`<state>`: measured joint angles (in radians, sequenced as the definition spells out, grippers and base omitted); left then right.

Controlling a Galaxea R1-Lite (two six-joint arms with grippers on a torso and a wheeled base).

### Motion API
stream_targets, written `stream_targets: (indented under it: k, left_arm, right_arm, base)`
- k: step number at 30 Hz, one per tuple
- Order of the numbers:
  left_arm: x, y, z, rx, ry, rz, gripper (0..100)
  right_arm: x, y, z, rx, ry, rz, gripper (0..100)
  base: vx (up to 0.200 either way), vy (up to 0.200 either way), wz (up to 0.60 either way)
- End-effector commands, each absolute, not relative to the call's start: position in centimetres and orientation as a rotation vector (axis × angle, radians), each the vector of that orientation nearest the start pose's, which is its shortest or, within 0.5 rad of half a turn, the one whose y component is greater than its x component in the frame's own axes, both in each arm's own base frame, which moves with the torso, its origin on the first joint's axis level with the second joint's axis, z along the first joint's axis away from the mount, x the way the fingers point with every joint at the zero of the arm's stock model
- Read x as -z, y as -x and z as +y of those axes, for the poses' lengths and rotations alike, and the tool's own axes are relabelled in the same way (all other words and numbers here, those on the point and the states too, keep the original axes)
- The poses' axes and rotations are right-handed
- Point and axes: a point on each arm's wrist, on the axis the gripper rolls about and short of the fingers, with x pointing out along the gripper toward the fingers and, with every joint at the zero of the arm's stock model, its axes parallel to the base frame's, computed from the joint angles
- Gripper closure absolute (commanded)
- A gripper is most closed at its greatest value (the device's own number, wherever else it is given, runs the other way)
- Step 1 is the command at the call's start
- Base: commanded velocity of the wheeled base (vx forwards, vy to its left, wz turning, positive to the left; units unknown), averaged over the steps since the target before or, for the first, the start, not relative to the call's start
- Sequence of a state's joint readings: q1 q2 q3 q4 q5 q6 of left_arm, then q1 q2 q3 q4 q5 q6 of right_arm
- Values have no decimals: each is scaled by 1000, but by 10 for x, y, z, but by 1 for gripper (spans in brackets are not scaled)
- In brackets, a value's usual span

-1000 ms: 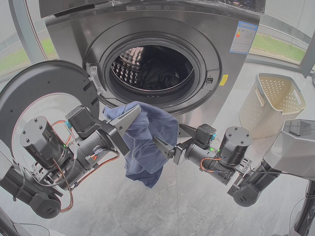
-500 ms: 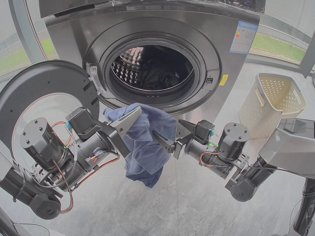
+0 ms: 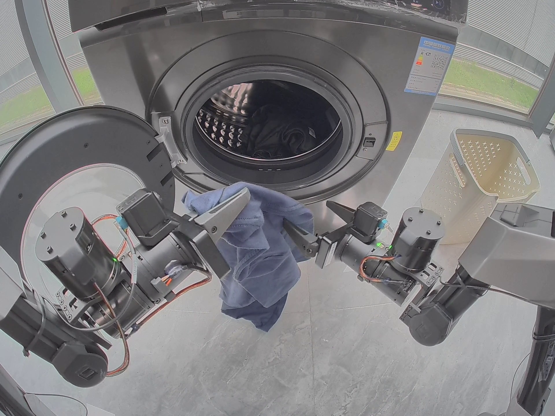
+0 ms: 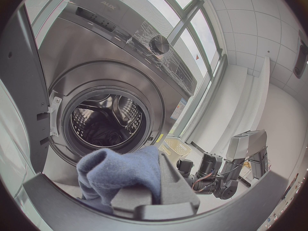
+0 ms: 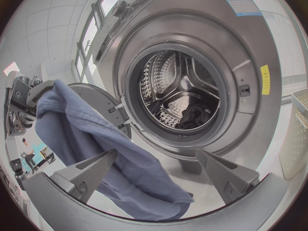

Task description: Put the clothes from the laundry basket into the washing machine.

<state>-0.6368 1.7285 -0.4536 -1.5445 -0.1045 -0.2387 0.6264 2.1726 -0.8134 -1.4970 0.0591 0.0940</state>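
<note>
A blue garment (image 3: 260, 249) hangs in front of the washing machine (image 3: 272, 47), just below its open porthole. My left gripper (image 3: 240, 200) is shut on the garment's top fold, which drapes over its fingers (image 4: 166, 180). My right gripper (image 3: 307, 214) stands open at the cloth's right edge, one fingertip touching the fabric, nothing held between its fingers (image 5: 96, 167). A dark garment (image 3: 280, 134) lies inside the drum (image 5: 179, 90). The cream laundry basket (image 3: 480, 180) stands on the floor to the right of the machine; what I see of its inside is bare.
The round machine door (image 3: 75, 163) is swung open to the left, right behind my left arm. Grey floor tiles (image 3: 324, 365) lie bare below the hanging garment. Windows run behind the machine.
My right gripper has shifted a little to the right, still open at the blue cloth's edge. The left gripper and the garment have hardly moved.
</note>
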Motion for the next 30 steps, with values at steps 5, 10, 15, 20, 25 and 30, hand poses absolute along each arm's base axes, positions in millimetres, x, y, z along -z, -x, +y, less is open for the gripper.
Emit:
stream_targets:
  k: [5,10,15,20,25,30]
  left_arm:
    - [-178,-215,-162,766,300,-177,100]
    - [-178,-215,-162,766,299,-176,100]
    - [-178,-215,-162,766,299,-176,100]
    - [-177,-215,-162,765,298,-173,100]
    - [-177,-215,-162,765,298,-171,100]
    - [-176,-216,-162,765,298,-170,100]
  right_arm:
    - [-93,-295,252,-799,-129,-80,0]
    - [-94,-290,258,-819,-130,-84,0]
    - [-94,-295,261,-812,-131,-99,0]
    - [-97,-306,262,-795,-140,-130,0]
    - [-97,-306,262,-795,-138,-129,0]
    - [-97,-304,267,-807,-138,-136,100]
  base:
    - [0,0,0]
    - [0,0,0]
    - [0,0,0]
    - [0,0,0]
    - [0,0,0]
    - [0,0,0]
